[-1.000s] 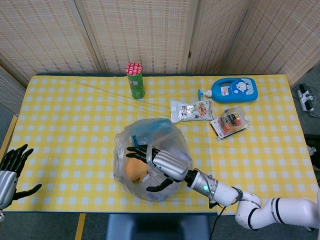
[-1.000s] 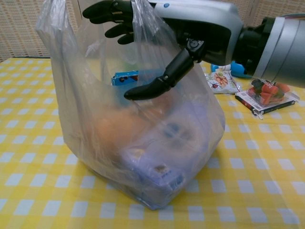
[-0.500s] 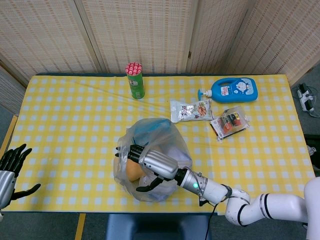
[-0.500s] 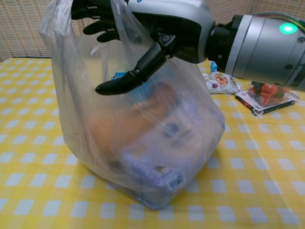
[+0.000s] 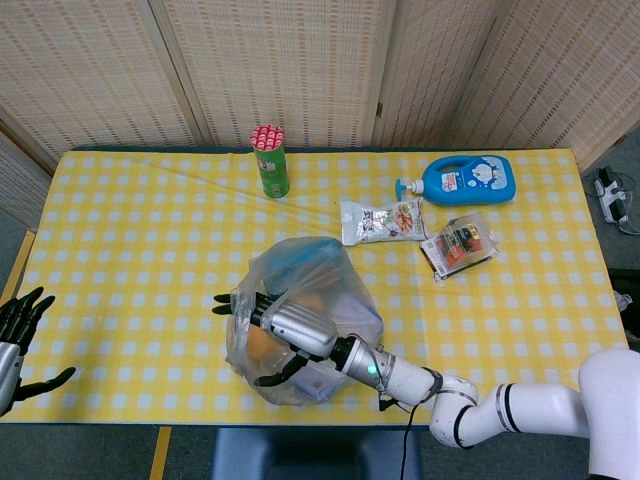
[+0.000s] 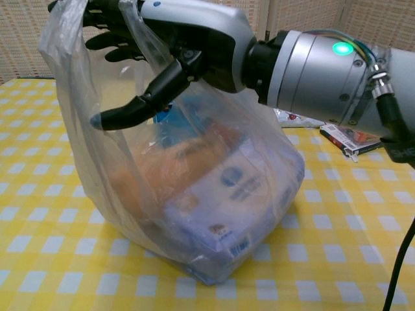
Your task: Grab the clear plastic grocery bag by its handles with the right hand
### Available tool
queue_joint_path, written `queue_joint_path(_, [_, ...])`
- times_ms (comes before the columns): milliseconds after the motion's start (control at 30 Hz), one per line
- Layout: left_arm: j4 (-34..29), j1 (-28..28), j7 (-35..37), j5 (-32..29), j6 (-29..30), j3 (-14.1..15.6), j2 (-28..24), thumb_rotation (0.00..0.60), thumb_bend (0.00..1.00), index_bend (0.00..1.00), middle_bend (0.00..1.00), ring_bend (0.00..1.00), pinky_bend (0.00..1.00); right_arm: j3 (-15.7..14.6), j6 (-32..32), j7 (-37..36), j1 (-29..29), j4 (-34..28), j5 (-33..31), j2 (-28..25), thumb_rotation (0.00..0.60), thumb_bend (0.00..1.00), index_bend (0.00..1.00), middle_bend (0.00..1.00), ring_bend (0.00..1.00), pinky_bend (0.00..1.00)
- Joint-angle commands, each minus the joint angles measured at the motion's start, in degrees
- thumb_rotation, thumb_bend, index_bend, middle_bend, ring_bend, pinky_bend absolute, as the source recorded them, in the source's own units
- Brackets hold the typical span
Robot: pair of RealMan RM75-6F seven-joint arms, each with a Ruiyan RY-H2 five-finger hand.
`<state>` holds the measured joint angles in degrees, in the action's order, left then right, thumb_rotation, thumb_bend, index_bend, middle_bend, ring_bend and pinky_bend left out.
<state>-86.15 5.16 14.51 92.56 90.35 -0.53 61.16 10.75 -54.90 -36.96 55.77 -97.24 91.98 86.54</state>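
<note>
The clear plastic grocery bag [image 5: 300, 320] sat near the front edge of the bench [image 5: 120, 240], a little left of its middle, bulging with an orange item and some boxed goods. From where I stood, the right hand [image 6: 175, 39] was the one that mattered: its arm reached in from about four o'clock and the hand lay across the top of the bag, fingertips [image 5: 222, 300] poking out past the plastic toward nine o'clock. In the chest view the fingers were spread rather than closed, the thumb [image 6: 139, 103] angled down and apart from the rest, with a strip of the bag's upper film draped over the hand between thumb and fingers. I would judge it threaded under the handles rather than clamped on them; whether anything was actually pinched I could not tell. The left hand [image 5: 18, 335] hung open, fingers splayed, over the bench's front left corner, well apart from the bag.
</note>
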Motion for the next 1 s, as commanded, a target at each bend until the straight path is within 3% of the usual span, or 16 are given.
queue_joint_path(33, [0.0, -0.1, 0.1, -0.1, 0.1, -0.1, -0.1, 0.6, 0.16, 0.0, 0.0, 0.0, 0.0, 0.8, -1.7, -7.6, 0.9, 1.9, 0.8, 1.9, 0.6, 0.21, 0.0, 0.0, 0.0, 0.0])
queue_joint_path(233, [0.0, -0.2, 0.2, 0.1, 0.3, -0.1, -0.1, 0.6, 0.16, 0.0, 0.0, 0.0, 0.0, 1.3, -2.3, -19.4, 2.8, 3.7, 1.8, 2.9, 0.6, 0.21, 0.0, 0.0, 0.0, 0.0])
queue_joint_path(400, [0.1, -0.1, 0.4, -0.1, 0.2, -0.1, -0.1, 0.6, 0.16, 0.0, 0.0, 0.0, 0.0, 1.8, -6.3, -29.2, 3.0, 5.7, 3.3, 4.0, 0.6, 0.21, 0.0, 0.0, 0.0, 0.0])
queue_joint_path(767, [-0.1, -0.1, 0.0, -0.3, 0.0, -0.3, 0.0, 0.6, 0.16, 0.0, 0.0, 0.0, 0.0, 2.5, -11.6, -38.5, 2.7, 7.6, 2.7, 5.3, 0.6, 0.21, 0.0, 0.0, 0.0, 0.0])
queue_joint_path(1000, [-0.1, 0.0, -0.2, -0.6, -0.4, -0.3, 0.0, 0.6, 0.16, 0.0, 0.0, 0.0, 0.0, 4.7, -11.7, -45.4, 3.0, 12.3, -1.4, 8.0, 0.6, 0.21, 0.0, 0.04, 0.08, 0.0])
